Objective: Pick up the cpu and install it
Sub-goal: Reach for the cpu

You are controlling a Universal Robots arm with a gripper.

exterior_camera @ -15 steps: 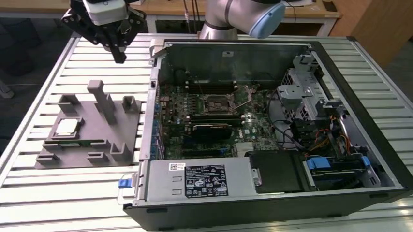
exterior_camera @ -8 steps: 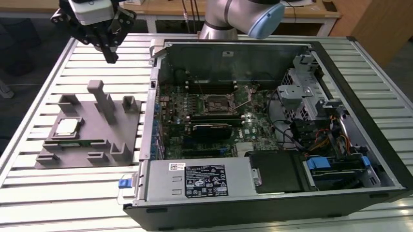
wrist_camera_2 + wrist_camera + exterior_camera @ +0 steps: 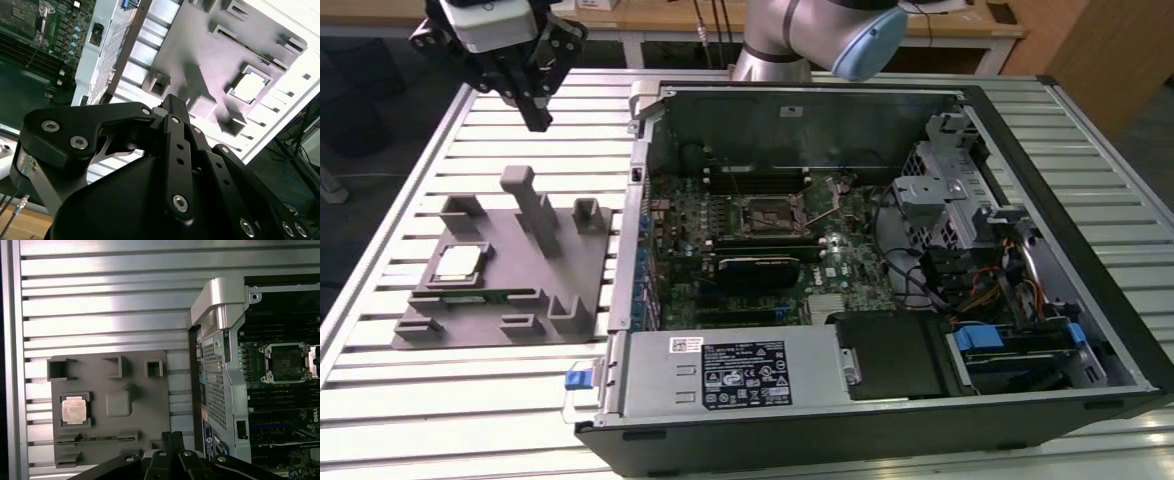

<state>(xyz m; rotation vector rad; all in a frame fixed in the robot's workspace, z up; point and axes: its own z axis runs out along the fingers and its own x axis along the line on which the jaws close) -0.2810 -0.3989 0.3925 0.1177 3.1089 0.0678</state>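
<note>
The cpu is a small silvery square lying flat in a recess of the grey tray, on the exterior view's left side of the table. My gripper hangs high above the table beyond the tray's far edge, shut with nothing between its fingers. The first wrist view has the cpu in the tray, well apart from the gripper. The open dark socket sits on the motherboard inside the case, with its lever raised. In the second wrist view the cpu shows beyond the gripper.
An open computer case fills the table's middle and the exterior view's right side, its metal wall close beside the tray. Upright pegs rise from the tray. A narrow green strip lies in a slot near the cpu. The slatted table extends around them.
</note>
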